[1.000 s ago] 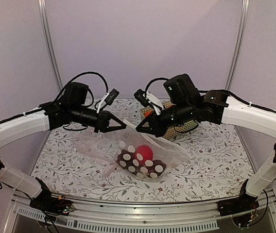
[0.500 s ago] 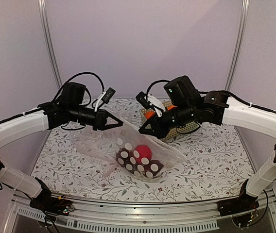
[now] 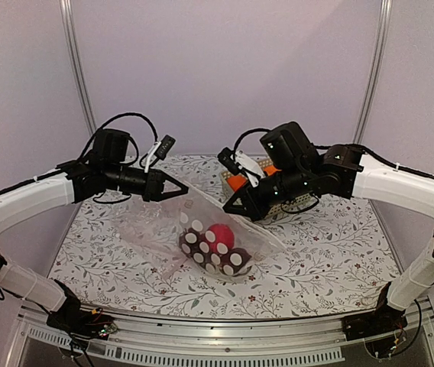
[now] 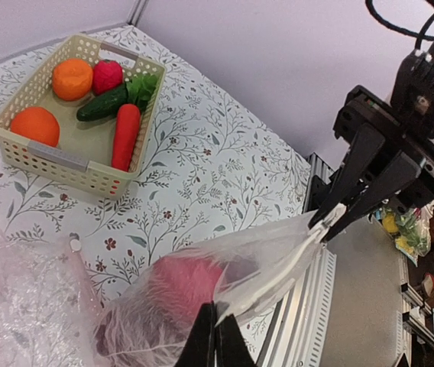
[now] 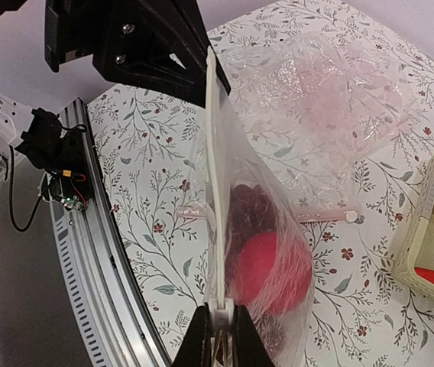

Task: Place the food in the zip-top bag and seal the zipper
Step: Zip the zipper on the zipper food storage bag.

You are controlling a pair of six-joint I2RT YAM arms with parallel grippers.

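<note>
You have white arm shells (image 3: 26, 202), black joints, looping black cables (image 3: 125, 119); left claw (image 3: 184, 196) and right claw (image 3: 227, 206) are pointed black.

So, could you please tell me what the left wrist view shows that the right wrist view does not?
Only the left wrist view shows the whole basket with its cucumber and carrot, and the right claw from outside. Only the right wrist view shows the left claw from outside. Both show the red fruit and grapes inside the zip-top bag, its zipper pinched by both claws.
</note>
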